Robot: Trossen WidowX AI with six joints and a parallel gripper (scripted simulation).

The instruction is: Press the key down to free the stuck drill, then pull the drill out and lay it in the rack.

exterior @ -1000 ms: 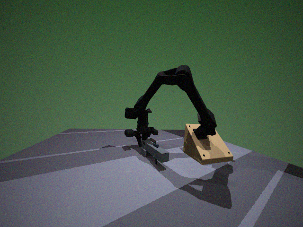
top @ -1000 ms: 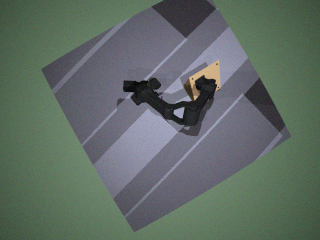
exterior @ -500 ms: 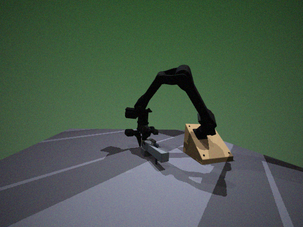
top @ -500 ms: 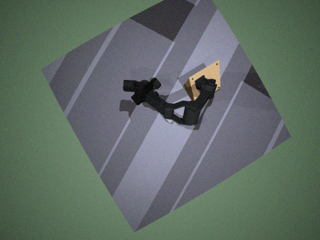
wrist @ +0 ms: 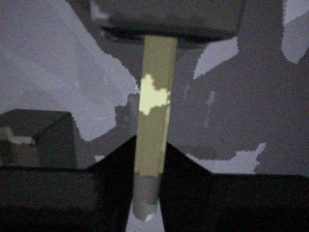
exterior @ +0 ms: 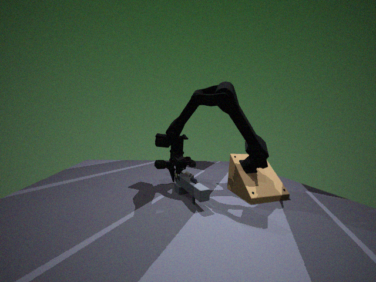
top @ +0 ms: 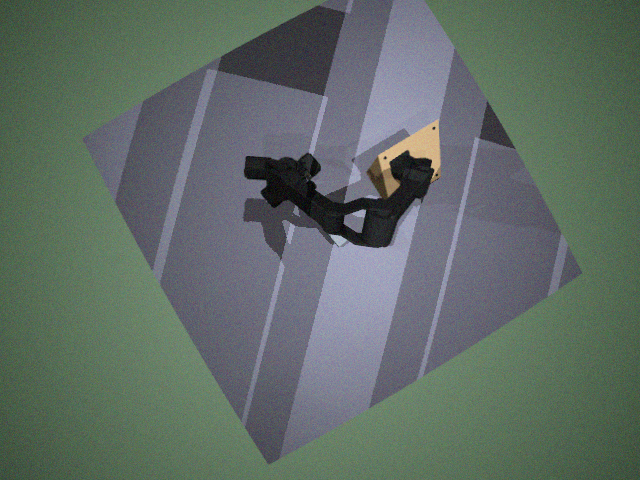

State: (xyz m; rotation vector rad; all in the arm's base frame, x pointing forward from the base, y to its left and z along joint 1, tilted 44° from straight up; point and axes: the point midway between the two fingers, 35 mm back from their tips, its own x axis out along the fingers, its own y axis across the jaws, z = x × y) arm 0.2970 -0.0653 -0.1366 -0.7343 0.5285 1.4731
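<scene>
Between the tool's [exterior: 174,179] [wrist: 149,166] nearly closed fingers: a yellow strip [wrist: 155,106] with grey tip, clear in wrist view. Exterior only: grey bar [exterior: 194,186], left of tan wedge [exterior: 267,185]. Drill, key: can't identify.

base [top: 413,147] [exterior: 270,185]: wood-like, smooth, matt | arm [top: 379,224] [exterior: 226,95]: dark, matt | table [top: 330,330] [exterior: 224,248]: smooth, matt | block [exterior: 201,187]: matt

In the wrist view, the grey block [wrist: 169,18] overhangs the top of the yellow bar — no passage upward there; a dark box [wrist: 53,137] stands to the left, apart from the bar. The wedge base [exterior: 273,191] [top: 410,147] blocks one side — floor shows between it and the long grey piece [exterior: 198,190].
</scene>
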